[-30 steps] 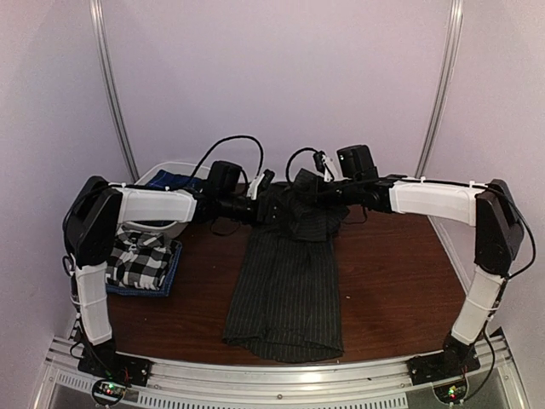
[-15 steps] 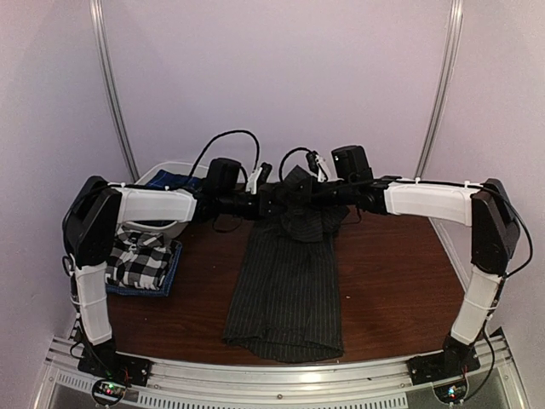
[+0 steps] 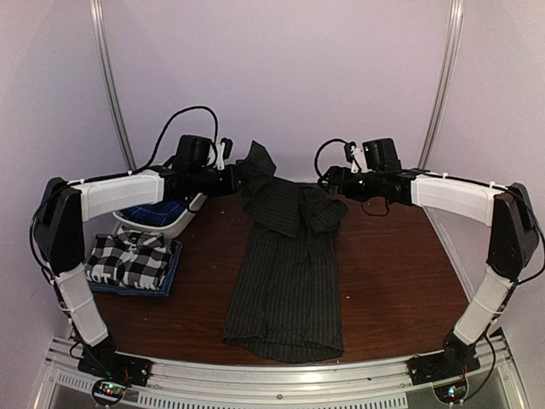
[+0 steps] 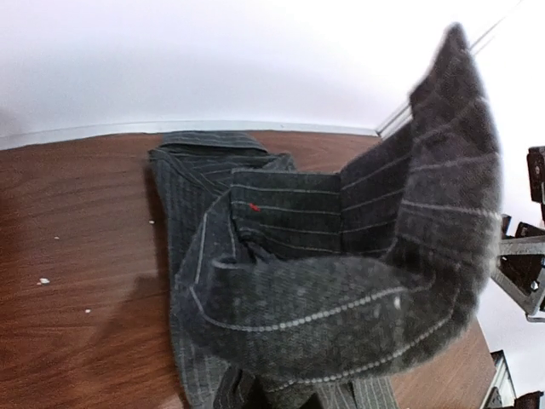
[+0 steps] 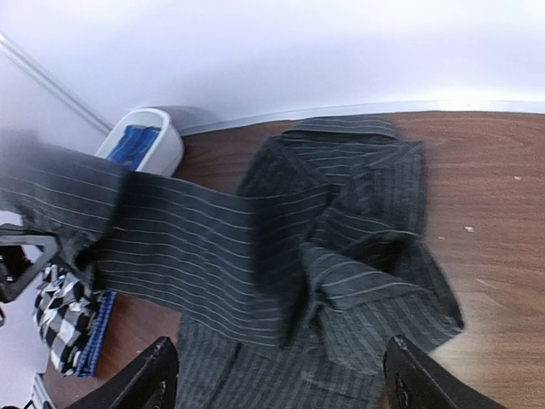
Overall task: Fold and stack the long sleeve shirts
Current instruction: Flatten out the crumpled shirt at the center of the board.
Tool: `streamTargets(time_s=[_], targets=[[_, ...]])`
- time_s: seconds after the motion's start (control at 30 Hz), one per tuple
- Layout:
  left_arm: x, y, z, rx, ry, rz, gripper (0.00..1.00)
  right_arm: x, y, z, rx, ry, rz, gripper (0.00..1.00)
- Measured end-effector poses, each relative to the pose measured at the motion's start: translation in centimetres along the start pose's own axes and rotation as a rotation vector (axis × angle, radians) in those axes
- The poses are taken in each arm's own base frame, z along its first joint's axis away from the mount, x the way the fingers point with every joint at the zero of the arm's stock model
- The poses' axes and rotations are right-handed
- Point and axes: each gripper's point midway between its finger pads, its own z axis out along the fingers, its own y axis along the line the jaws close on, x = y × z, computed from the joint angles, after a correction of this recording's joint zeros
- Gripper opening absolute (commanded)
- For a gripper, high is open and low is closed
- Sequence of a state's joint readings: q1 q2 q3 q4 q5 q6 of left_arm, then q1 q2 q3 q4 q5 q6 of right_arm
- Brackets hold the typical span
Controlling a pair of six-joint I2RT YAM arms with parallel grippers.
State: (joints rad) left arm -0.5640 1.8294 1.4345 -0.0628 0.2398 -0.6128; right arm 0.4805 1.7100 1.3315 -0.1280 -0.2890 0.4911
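The charcoal pinstriped shirt (image 3: 285, 281) is laid at mid-table, its body flat toward the near edge, its top bunched at the far side. One sleeve (image 3: 255, 166) is held up off the table, pinched in the left gripper (image 3: 234, 175). The right gripper (image 3: 328, 181) is held just above the bunched shoulder, fingers (image 5: 157, 379) spread wide, nothing gripped. The folded checked shirt (image 3: 132, 258) is stacked on the folded dark blue shirt (image 3: 173, 271) at the left of the brown table (image 3: 392, 273). A white bin (image 3: 174, 223) with blue cloth inside is seen just behind them.
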Motion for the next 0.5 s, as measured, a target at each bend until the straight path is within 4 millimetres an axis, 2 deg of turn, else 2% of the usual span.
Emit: streamTargets(time_s=[0.07, 0.2, 0.4, 0.5], targets=[[-0.8, 1.3, -0.8, -0.041, -0.012, 0.001, 0.00, -0.2, -2.7, -0.5, 0.065, -0.015, 0.008, 0.85], [-1.3, 2.7, -1.5, -0.093, -0.009, 0.008, 0.00, 1.8, -6.8, -0.6, 0.154, 0.019, 0.017, 0.84], [-1.8, 3.5, -2.2, -0.132, 0.003, 0.024, 0.00, 4.1, -8.5, 1.2, 0.180, 0.073, 0.003, 0.78], [-2.8, 3.7, -2.7, -0.144, -0.010, 0.032, 0.00, 5.4, -9.4, 2.7, 0.190, 0.098, 0.007, 0.72]])
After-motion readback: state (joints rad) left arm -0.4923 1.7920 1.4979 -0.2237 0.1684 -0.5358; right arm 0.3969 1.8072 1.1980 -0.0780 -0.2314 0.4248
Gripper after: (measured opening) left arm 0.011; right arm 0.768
